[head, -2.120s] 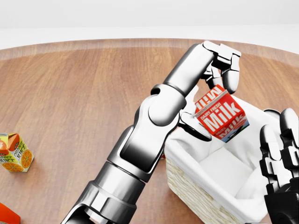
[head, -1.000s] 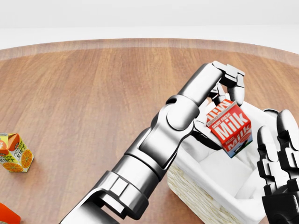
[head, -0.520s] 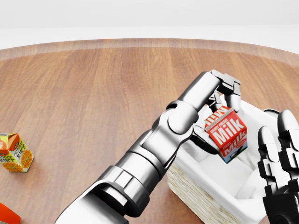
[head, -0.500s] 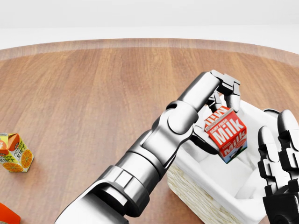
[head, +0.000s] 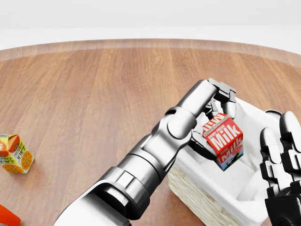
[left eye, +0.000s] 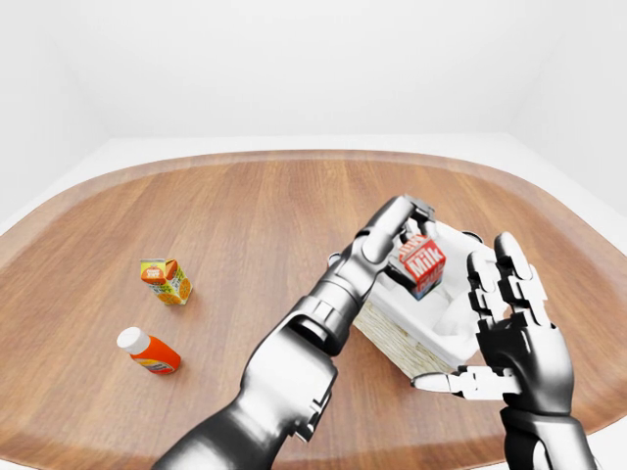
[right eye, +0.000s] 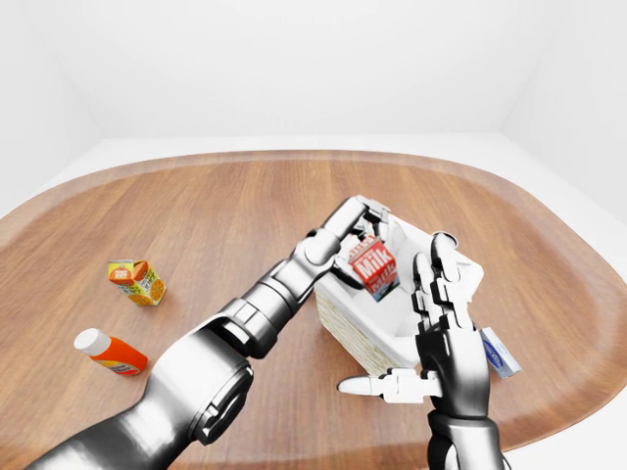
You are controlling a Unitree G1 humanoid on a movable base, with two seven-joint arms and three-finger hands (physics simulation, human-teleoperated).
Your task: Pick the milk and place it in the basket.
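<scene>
The milk is a red carton with white lettering, tilted, held low over the white lining of the basket. My left hand is shut on it, fingers over its top and thumb under its left side. The basket is wicker with a white cloth liner and stands right of the table's middle in the left-eye view. Whether the carton touches the liner cannot be told. At the basket's right side my right hand stands upright and open, thumb pointing left, holding nothing.
An orange juice carton and a red bottle with a white cap stand on the wooden table at the left. A small blue-and-white box lies to the right of the basket, near the table's edge.
My left hand has carried the milk downward and slightly left, deeper into the basket's opening. The right hand and the other things have stayed put.
</scene>
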